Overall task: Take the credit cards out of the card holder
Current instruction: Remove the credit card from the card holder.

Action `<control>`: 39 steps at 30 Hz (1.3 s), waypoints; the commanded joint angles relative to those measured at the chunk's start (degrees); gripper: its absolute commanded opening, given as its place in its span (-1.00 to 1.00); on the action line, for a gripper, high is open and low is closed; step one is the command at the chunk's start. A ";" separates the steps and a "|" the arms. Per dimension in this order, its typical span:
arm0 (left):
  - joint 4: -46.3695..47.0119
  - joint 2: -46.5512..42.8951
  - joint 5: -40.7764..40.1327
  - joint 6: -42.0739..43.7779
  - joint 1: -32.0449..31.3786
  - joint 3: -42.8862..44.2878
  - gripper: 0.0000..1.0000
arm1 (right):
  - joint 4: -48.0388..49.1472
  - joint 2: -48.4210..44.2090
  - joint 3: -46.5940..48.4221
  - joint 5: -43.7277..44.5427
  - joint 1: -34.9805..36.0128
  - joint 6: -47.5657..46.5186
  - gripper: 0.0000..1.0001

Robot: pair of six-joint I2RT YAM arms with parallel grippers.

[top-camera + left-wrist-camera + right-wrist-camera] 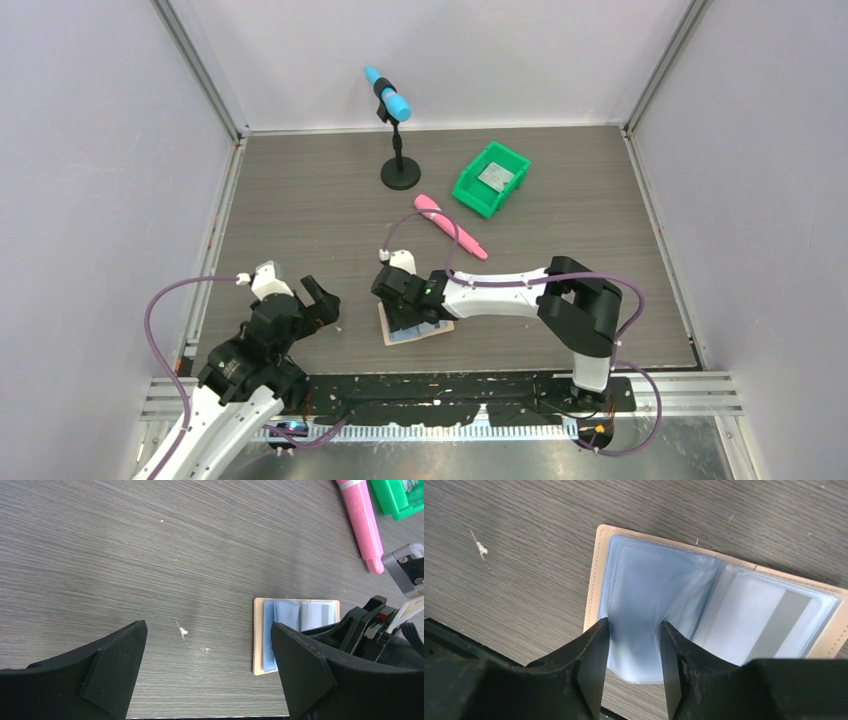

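The tan card holder (pixel 593 580) lies open on the table near the front (pixel 389 333), its clear sleeves facing up. The blue card (pixel 649 585) shows in the left sleeve and the silvery-grey card (pixel 769 625) in the right sleeve. My right gripper (pixel 634 625) hangs over the holder, jaws part open. One finger stands at the blue sleeve's left edge, the other over its middle. I cannot tell if they touch it. My left gripper (pixel 209 627) is wide open and empty over bare table, left of the holder (pixel 259 635).
A pink pen (pixel 450 225) lies behind the holder. A green bin (pixel 490 178) holding a grey item sits at the back right. A black stand with a blue microphone (pixel 398 140) is at the back centre.
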 commanded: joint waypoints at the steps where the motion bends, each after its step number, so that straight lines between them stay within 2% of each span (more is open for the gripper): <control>1: 3.36 1.12 2.41 1.13 0.24 -0.71 0.95 | 5.32 -5.06 -2.77 -2.60 -0.81 1.61 -0.06; 10: 8.12 4.39 8.94 1.71 0.24 -2.18 0.88 | 20.95 -11.08 -13.80 -10.63 -4.40 3.29 -0.07; 17: 19.23 9.00 19.36 1.43 0.23 -6.65 0.58 | 34.29 -15.06 -22.49 -18.18 -7.57 4.68 -0.08; 22: 29.63 15.65 27.47 0.41 0.23 -9.05 0.33 | 42.02 -16.43 -27.63 -21.83 -9.56 5.72 -0.09; 25: 34.05 19.63 29.46 -0.09 0.23 -9.43 0.08 | 44.94 -16.79 -29.48 -23.26 -10.53 5.87 -0.09; 27: 36.17 22.48 30.03 -0.48 0.23 -9.32 -0.02 | 46.35 -17.12 -30.44 -24.08 -10.92 5.89 -0.08; 32: 40.71 31.97 32.40 -1.12 0.24 -8.31 -0.20 | 49.38 -17.84 -32.78 -26.10 -12.19 6.42 -0.09; 39: 50.19 44.62 37.66 -1.98 0.15 -7.23 -0.30 | 53.88 -17.80 -35.88 -29.46 -13.96 7.45 -0.04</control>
